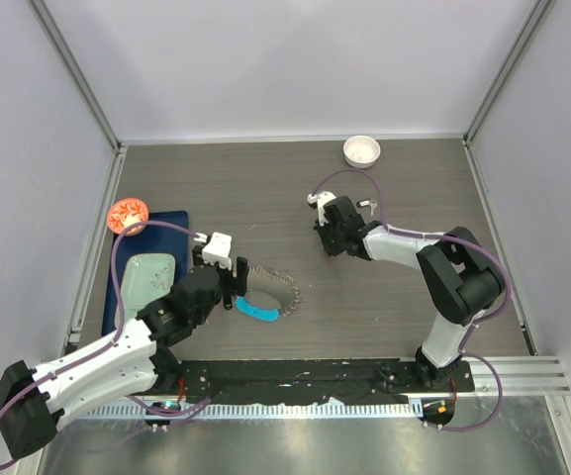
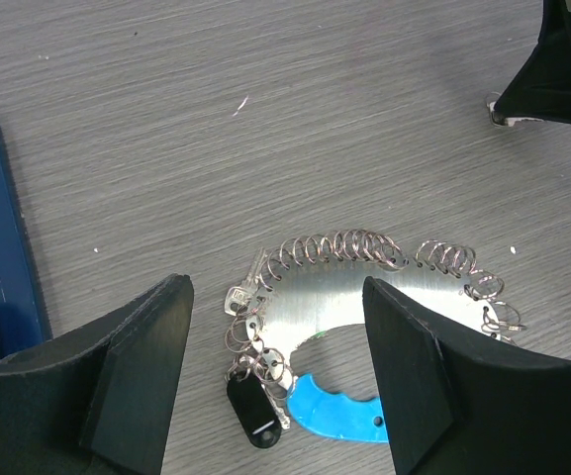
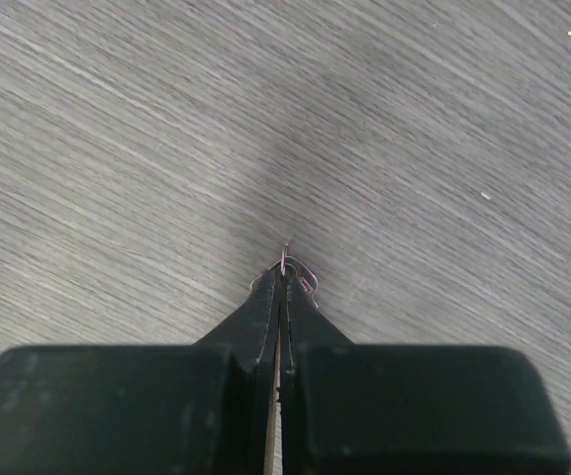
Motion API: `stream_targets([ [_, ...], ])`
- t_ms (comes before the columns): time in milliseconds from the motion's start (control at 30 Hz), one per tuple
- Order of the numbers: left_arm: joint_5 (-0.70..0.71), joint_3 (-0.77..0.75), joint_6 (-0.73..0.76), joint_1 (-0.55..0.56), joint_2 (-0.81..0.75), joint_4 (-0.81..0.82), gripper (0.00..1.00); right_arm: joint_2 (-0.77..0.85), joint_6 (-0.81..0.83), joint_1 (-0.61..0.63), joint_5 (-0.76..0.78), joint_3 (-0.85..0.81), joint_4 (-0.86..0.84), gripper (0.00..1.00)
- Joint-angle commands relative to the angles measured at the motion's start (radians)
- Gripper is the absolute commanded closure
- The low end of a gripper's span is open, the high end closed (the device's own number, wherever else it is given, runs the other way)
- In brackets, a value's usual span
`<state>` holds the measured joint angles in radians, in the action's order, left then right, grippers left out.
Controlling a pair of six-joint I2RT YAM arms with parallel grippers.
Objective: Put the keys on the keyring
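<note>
The keyring (image 2: 364, 292), a flat silver arc edged with wire loops and ending in a blue plastic segment (image 2: 339, 414), lies on the table. Small silver keys (image 2: 237, 297) and a black tag (image 2: 253, 411) hang from its left end. My left gripper (image 2: 275, 289) hovers open well above it, one finger on each side; the top view shows that gripper (image 1: 234, 287) at the left end of the keyring (image 1: 273, 293). Further right, my right gripper (image 1: 327, 245) is shut on a small key, whose thin wire loop (image 3: 287, 267) pokes out past the closed fingertips (image 3: 270, 297) just above the table.
A small white bowl (image 1: 361, 150) stands at the back right. At the left lies a dark blue mat (image 1: 169, 224) with a pale green tray (image 1: 148, 279) and an orange dish (image 1: 127, 213). A small silver item (image 1: 365, 204) lies beside the right arm's cable.
</note>
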<state>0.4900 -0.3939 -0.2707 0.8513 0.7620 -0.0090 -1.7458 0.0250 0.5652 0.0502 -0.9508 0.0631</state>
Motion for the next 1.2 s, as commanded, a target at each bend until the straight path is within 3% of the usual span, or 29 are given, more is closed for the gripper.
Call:
stream_targets([
  [0,0.022,0.003,0.018,-0.001,0.003,0.053,0.27,-0.02,0.004,-0.001,-0.036,-0.02,-0.023,0.96],
  [333,0.019,0.003,0.019,-0.001,0.007,0.053,0.27,-0.047,0.072,0.001,-0.213,-0.042,-0.045,0.95],
  [667,0.015,0.003,0.021,-0.003,0.002,0.055,0.27,-0.023,0.099,0.001,-0.222,-0.068,0.0,0.76],
  [767,0.015,0.004,0.021,-0.001,0.002,0.057,0.27,0.029,0.098,0.005,-0.217,-0.072,0.018,0.68],
  [967,0.015,0.003,0.019,-0.001,0.002,0.055,0.27,0.19,0.067,0.018,-0.21,-0.049,-0.012,0.42],
  [1067,0.016,0.001,0.016,-0.003,0.005,0.055,0.27,0.275,0.037,0.024,-0.26,0.0,-0.101,0.12],
  [1100,0.016,-0.002,0.016,-0.001,0.007,0.05,0.26,0.288,0.038,0.024,-0.286,0.007,-0.109,0.06],
  [1167,0.027,-0.006,0.001,-0.003,0.013,0.044,0.26,0.307,0.041,0.038,-0.342,0.026,-0.126,0.05],
])
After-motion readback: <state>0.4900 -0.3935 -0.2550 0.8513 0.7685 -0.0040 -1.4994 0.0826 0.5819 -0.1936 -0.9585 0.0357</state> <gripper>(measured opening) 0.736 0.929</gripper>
